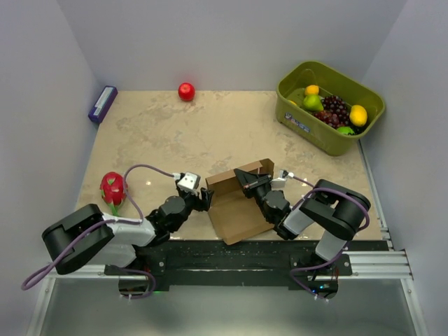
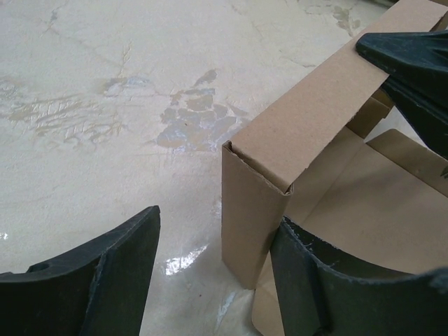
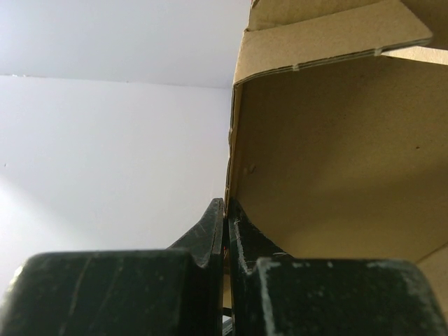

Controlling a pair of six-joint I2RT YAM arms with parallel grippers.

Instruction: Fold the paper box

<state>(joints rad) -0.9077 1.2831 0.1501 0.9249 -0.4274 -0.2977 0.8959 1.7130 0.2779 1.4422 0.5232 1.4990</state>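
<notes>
Cardboard sheet, plain brown and thin, die-cut: the paper box (image 1: pixel 234 210) sits partly erected at the near-centre edge of the beige marbled tabletop (image 1: pixel 175 133), between both arms. Base is flat, far wall raised. Fingers of the right gripper (image 1: pixel 246 180) are pressed together on that wall's upper edge. Fingers of the left gripper (image 2: pixel 218 220) are spread wide, straddling the short folded corner flap without pinching it. Risks, as judged: a sideways push from the left could buckle the thin flap or spring the corner open; pulling against the right-hand pinch could crease or tear the wall; the glossy surface may let the box slide.
</notes>
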